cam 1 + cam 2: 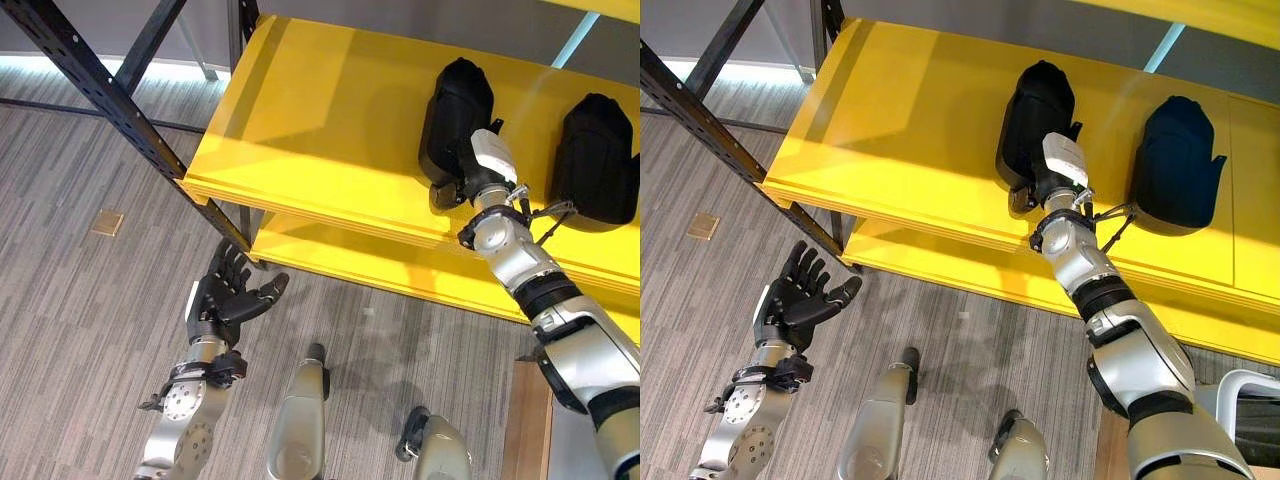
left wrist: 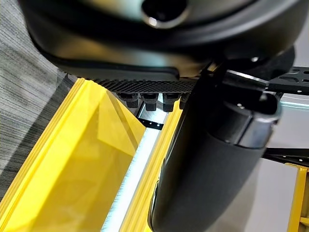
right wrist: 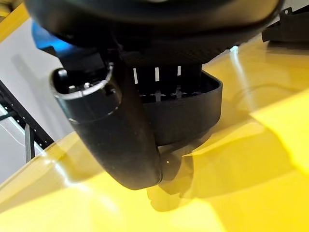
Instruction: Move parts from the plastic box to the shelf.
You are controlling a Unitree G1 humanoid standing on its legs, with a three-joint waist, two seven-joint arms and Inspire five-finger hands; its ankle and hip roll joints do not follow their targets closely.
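Two black moulded parts lie on the upper yellow shelf (image 1: 320, 130). My right hand (image 1: 478, 172) reaches over the shelf's front edge onto the left part (image 1: 455, 105). In the right wrist view its fingers (image 3: 161, 79) lie over that part (image 3: 193, 116) and its thumb (image 3: 113, 140) runs along the part's side, so the hand grips it as it rests on the shelf. The second part (image 1: 597, 160) lies free further right. My left hand (image 1: 225, 295) hangs low over the floor in front of the shelf, open and holding nothing.
A lower yellow shelf (image 1: 380, 265) sticks out beneath the upper one. Black slotted uprights (image 1: 110, 100) slant across the left. A small tan square (image 1: 107, 222) lies on the grey floor. A pale box rim (image 1: 1252, 385) shows at the lower right.
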